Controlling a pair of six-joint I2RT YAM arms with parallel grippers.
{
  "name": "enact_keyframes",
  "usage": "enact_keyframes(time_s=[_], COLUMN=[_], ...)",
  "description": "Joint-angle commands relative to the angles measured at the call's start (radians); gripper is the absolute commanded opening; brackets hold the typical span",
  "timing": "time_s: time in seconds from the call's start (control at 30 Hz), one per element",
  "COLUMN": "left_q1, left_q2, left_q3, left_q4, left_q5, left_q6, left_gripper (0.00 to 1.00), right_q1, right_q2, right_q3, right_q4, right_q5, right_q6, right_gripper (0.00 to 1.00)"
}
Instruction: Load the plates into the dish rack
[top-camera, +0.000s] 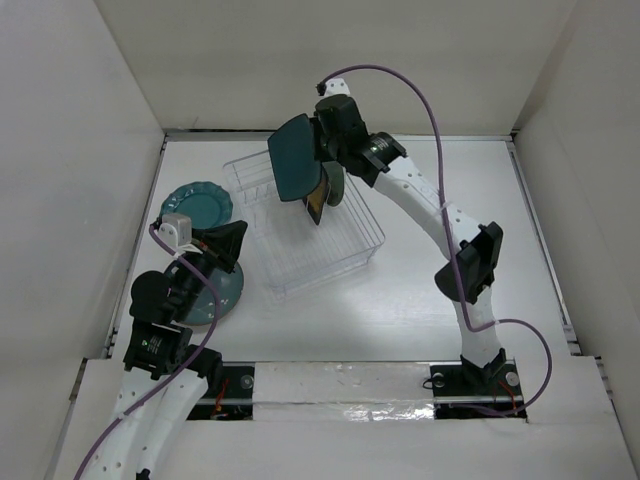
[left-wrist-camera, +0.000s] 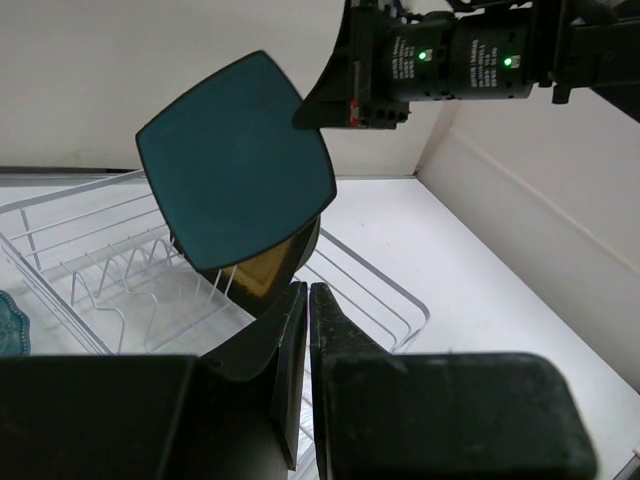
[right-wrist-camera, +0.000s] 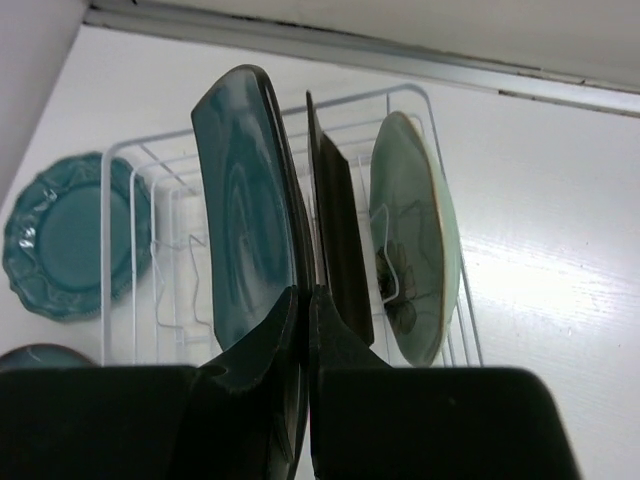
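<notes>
- The right tool (right-wrist-camera: 303, 295) is pinching the squarish dark teal plate (right-wrist-camera: 245, 200) by its rim. The plate hangs on edge over the 12 o'clock end of the dish rack (top-camera: 345, 235), presumably so it can drop straight between the pegs.
- From the left wrist view the plate looks lifted clear of the wires and a little tilted. I'd say it isn't seated yet.
- Two plates already stand upright in the rack. The mustard-yellow plate (right-wrist-camera: 335, 230) is just beside the held one, and the pale green plate (right-wrist-camera: 415, 230) with its floral mark is on the far side of that.
- The gap beside the mustard one looks narrow, so the lowering will likely need care to avoid a knock.
- The left tool (left-wrist-camera: 307, 295) has its fingers pressed together on nothing. It hovers over the round teal-blue plate (top-camera: 215, 290), which lies flat on the table (top-camera: 420, 290) at about 8 o'clock from the rack.
- The scalloped teal plate (top-camera: 200, 205) also lies flat, at roughly 9 o'clock from the rack — near it but apart.
- So two plates are racked, one is in hand and two wait on the table — about midway, by my reckoning.
</notes>
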Motion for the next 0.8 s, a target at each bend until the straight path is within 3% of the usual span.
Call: enact_keyframes(time_s=[0.0,0.2,0.4,0.77], left_q1=[-0.003,-0.003,-0.003,-0.003], left_q2=[-0.008,-0.004,0.004,0.016], left_q3=[0.024,0.024,0.023,0.020], left_q4=[0.030,0.033,0.033,0.036], left_q5=[-0.002,0.003,0.004,0.009], left_q6=[0.004,0.004,0.004,0.001], left_gripper=[0.03,0.03,0.03,0.03], right_q1=[0.012,0.032,0.050,0.072], right_q2=[-0.012,0.017,0.100,0.170], right_q3=[0.113,0.130,0.262,0.258], right_q4=[0.073,0.050,-0.020,-0.030], right_q5=[0.103,0.155,0.193,0.210], right_q6=[-0.027,-0.068,-0.125,-0.179], right_gripper=[0.00,0.00,0.00,0.00])
